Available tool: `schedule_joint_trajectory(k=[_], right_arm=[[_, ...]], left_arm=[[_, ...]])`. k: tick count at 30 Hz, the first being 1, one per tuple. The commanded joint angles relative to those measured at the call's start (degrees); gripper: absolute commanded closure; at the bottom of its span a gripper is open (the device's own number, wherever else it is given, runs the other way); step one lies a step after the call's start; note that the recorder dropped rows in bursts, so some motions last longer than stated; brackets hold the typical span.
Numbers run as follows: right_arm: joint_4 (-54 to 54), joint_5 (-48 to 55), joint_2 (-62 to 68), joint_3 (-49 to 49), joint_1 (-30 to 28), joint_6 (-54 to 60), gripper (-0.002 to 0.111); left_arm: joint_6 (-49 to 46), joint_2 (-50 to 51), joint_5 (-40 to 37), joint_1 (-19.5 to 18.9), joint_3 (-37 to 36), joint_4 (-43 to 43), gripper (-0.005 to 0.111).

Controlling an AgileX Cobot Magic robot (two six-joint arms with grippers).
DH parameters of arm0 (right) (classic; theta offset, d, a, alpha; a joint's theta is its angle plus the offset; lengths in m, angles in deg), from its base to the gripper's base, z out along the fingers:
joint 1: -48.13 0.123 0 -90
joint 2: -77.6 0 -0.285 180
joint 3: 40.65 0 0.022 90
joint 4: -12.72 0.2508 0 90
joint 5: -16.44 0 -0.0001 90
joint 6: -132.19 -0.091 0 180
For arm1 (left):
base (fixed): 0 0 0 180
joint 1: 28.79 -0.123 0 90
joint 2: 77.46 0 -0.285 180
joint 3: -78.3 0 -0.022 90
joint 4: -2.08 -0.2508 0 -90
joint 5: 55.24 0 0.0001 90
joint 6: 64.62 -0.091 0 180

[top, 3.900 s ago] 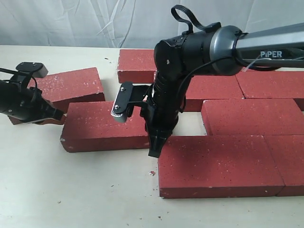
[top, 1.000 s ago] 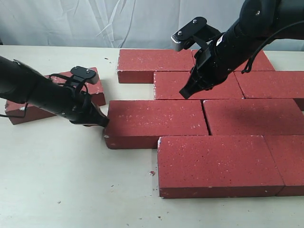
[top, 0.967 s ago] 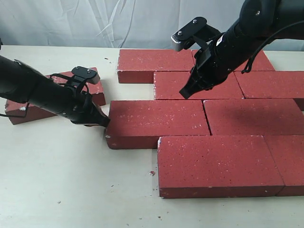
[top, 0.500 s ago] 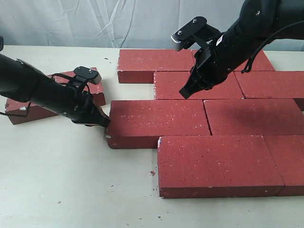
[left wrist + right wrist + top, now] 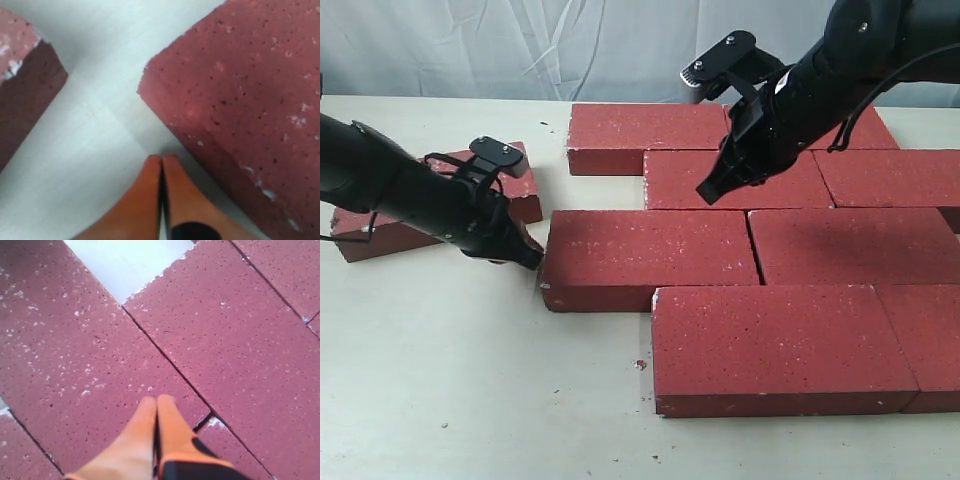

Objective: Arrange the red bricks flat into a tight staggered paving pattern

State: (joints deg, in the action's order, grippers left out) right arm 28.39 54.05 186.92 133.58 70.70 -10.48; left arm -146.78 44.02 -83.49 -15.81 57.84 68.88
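arms [image 5: 390, 185]: matte black | cables [image 5: 448, 160]: black loops | left hand [image 5: 161, 159]: orange tapered fingers [image 5: 145, 200] | wrist cameras [image 5: 720, 58]: black, grey-ended
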Motion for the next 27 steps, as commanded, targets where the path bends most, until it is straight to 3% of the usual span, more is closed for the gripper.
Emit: schedule_joint_trajectory(k=[1, 6, 10, 13, 20, 24, 27], right_arm=[[2.3, -3.1, 0.0, -0.4, -0.3, 0.2, 0.109], [13.0, -6.5, 0.0, -0.4, 0.5, 1.4, 0.109], [15.1, -6.6, 0.0, -0.4, 3.4, 8.4, 0.109], [15.0, -6.7, 0.5, -0.4, 5.3, 9.6, 0.109], [18.3, -8.7, 2.6, -0.4, 5.6, 11.9, 0.109], [29.1, -9.7, 3.3, -0.4, 7.6, 17.8, 0.109], [28.2, -8.1, 3.5, -0.4, 9.6, 21.1, 0.109]], left_arm=[[2.8, -6.3, -1.5, -1.8, 0.3, -2.3, 0.107], [6.9, -15.0, -5.8, -3.5, 0.3, -9.4, 0.107], [19.8, -18.0, 4.4, -6.9, 0.1, -21.3, 0.107], [29.0, -18.0, 7.6, -11.5, -0.8, -27.6, 0.107], [30.1, -20.5, 13.5, -22.2, -6.0, -26.2, 0.107], [29.2, -22.9, 23.4, -24.3, -9.5, -21.9, 0.107], [29.5, -23.1, 25.3, -24.2, -10.3, -19.9, 0.107]])
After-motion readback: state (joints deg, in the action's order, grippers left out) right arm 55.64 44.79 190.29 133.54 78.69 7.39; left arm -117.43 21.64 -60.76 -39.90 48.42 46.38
